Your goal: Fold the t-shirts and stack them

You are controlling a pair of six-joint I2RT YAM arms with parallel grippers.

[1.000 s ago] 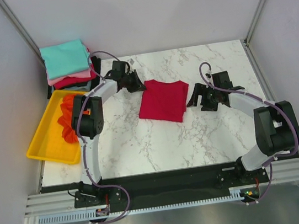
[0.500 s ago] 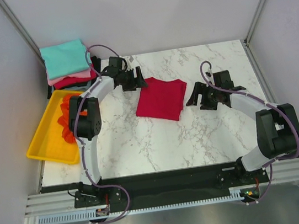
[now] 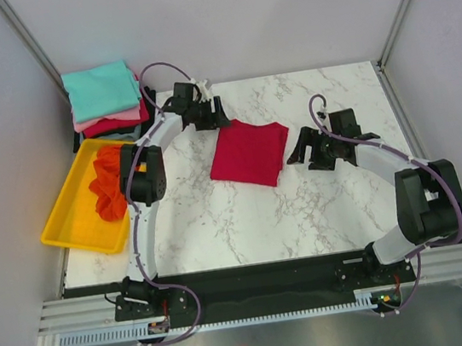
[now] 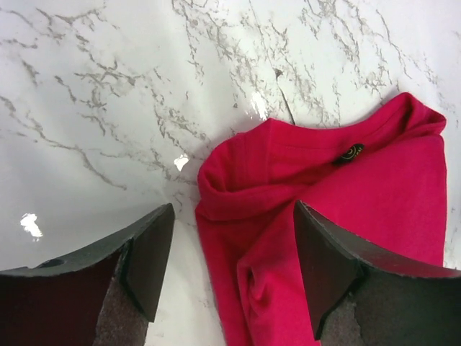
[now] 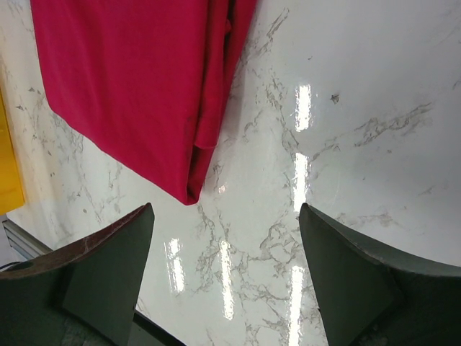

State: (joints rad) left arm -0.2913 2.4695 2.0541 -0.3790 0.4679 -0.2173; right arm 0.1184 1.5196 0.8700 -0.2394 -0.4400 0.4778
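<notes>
The marble counter (image 3: 321,203) fills the overhead view, and only that view lets us see all of it. The yellow tray (image 3: 68,228) lies at the counter's left edge. The stack of folded t-shirts (image 3: 100,90) sits by the far left corner, with teal on top, then pink, then red, and a dark layer we cannot make out beneath.

The crimson t-shirt (image 3: 251,154) lies folded flat near the middle of the counter, a little toward the far edge. The orange t-shirt (image 3: 106,184) is bunched up in the tray. Neither wrist view shows the stack or the orange cloth. The right wrist view catches only a sliver of yellow at its left border.

The left claw (image 3: 214,115) hangs over the crimson shirt's far left corner. From above we cannot judge its opening. Its own camera shows the fingers (image 4: 148,256) spread wide, holding nothing, with the rumpled neckline between them.

The right claw (image 3: 303,149) is just off the shirt's right edge. Its wrist view shows it spread over bare marble, with the stacked folded layers of that edge ahead of it.

Only the left wrist view shows the small dark neck label (image 4: 351,153).
</notes>
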